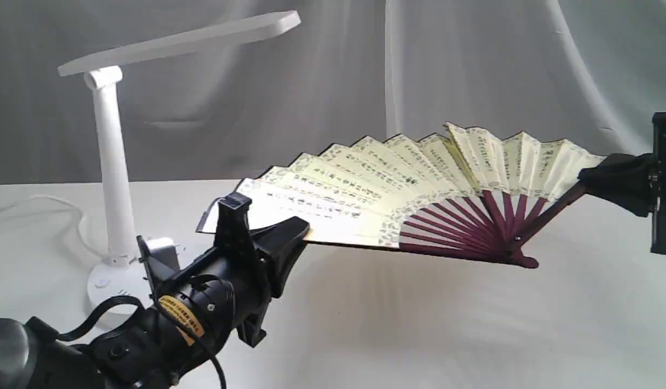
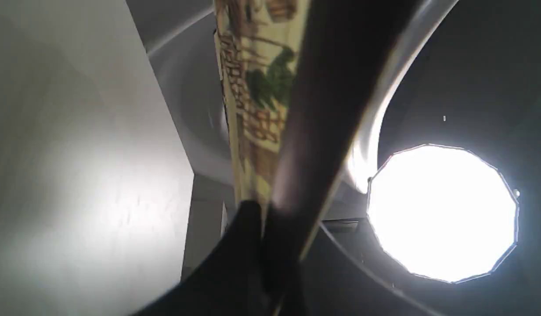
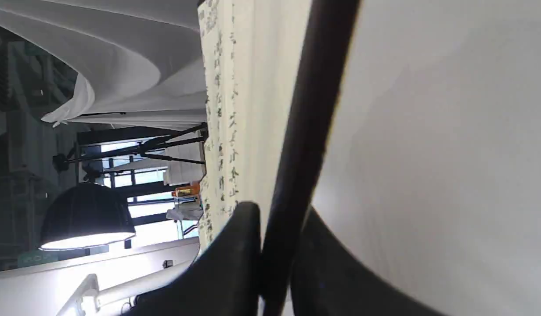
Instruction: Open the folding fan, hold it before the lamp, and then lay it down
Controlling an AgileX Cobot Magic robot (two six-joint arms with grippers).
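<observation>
The folding fan [image 1: 398,183] is spread wide in the air over the middle of the bench [image 1: 419,324], one dark guard in each pincer. Its cream leaf with black writing tilts up toward the far edge. Its maroon ribs meet at a pivot low on the right, and that pivot is held clear of the bench. The pleats nearest the right guard are less spread than the rest.

The left gripper [image 1: 290,232] is closed on the left guard at the leaf's outer end; its wrist view shows the black fingers pinching the guard beside the floral border. The right gripper [image 1: 587,175], near the right edge, is closed on the other guard, and its wrist view shows the dark strip between the two fingers.

The lamp [image 1: 114,178] stands by the left edge, with its flat head reaching out toward the middle, higher than the fan. The left arm covers part of the lamp's round base in the exterior view and sits between base and fan. A white cord [image 1: 35,208] loops off toward the left edge. A pale draped cloth [image 1: 473,65] hangs behind the far edge. A bright round studio light [image 2: 441,213] glares in the left wrist view.
</observation>
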